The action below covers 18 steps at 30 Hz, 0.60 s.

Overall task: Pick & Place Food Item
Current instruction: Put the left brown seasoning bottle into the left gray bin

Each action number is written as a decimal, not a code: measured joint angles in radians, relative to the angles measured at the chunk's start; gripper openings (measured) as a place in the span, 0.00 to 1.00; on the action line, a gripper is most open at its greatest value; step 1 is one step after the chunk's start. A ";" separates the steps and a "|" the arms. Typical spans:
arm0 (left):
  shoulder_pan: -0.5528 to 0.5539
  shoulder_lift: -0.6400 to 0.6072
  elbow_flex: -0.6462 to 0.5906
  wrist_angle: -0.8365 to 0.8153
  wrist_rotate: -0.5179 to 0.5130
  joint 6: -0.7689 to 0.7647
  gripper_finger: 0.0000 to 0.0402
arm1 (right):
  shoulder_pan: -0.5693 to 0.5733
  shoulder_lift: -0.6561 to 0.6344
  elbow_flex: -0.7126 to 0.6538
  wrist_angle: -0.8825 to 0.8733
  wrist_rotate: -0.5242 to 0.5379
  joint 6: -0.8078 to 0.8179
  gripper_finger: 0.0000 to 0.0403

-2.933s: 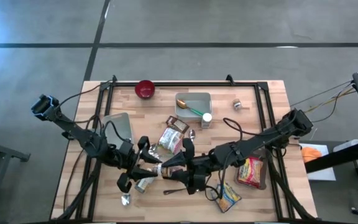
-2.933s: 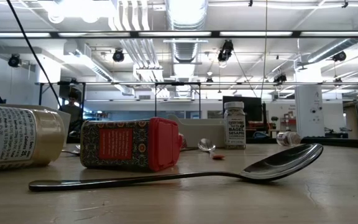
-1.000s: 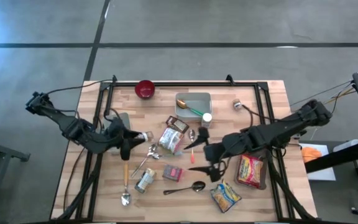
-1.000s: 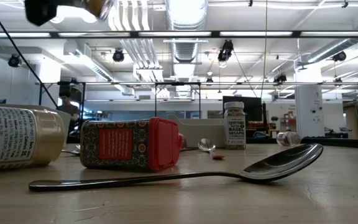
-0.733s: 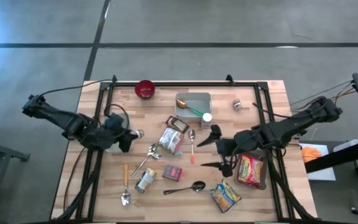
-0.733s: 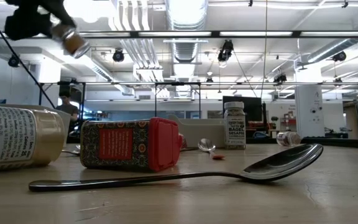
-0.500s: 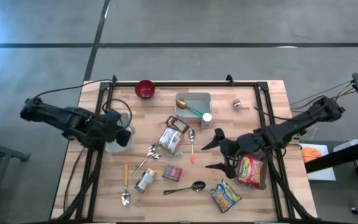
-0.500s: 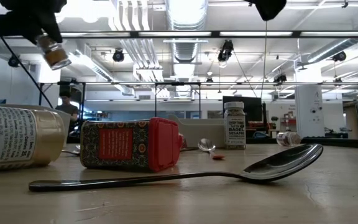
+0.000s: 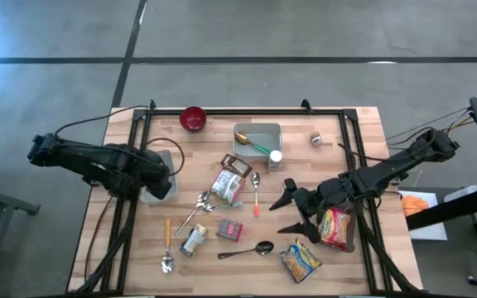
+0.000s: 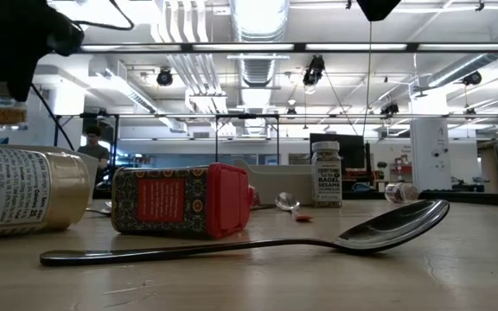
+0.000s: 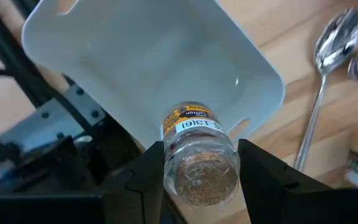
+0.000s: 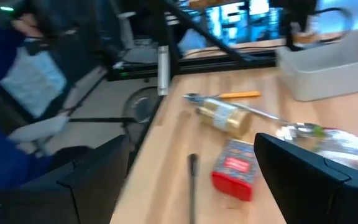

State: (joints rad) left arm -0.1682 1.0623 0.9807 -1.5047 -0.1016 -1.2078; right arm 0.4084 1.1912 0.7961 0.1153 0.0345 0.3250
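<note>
Spice jar (image 11: 199, 154) is clamped between the fingers of the left gripper (image 11: 199, 163), hanging above the near rim of the white bin (image 11: 104, 74) that sits near the left edge of the table (image 9: 363, 132); in the low view the jar looks upright, its long axis vertical. I judge the bin lies directly below and a little forward of the jar, so the coming move is only a short advance and a release. Right gripper (image 9: 298, 217) waits with its fingers spread wide and empty, over the right half of the table beside the noodle packet (image 9: 334, 227), well apart from the bin.
</note>
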 joint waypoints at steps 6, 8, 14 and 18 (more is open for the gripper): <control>0.018 0.009 -0.046 0.012 0.010 0.121 0.40 | 0.006 0.000 0.000 -0.001 -0.035 0.013 0.85; 0.039 0.009 -0.059 0.022 0.021 0.156 0.40 | 0.006 0.000 0.000 -0.001 -0.035 0.013 0.85; 0.156 0.009 -0.125 0.106 0.081 0.260 0.40 | 0.006 0.001 0.000 0.000 -0.035 0.013 0.85; 0.262 0.009 -0.172 0.185 0.120 0.333 0.40 | 0.006 0.001 0.000 0.000 -0.035 0.013 0.85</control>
State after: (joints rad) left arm 0.0936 1.0716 0.8082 -1.3197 0.0188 -0.8744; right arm 0.4149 1.1923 0.7963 0.1150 -0.0010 0.3378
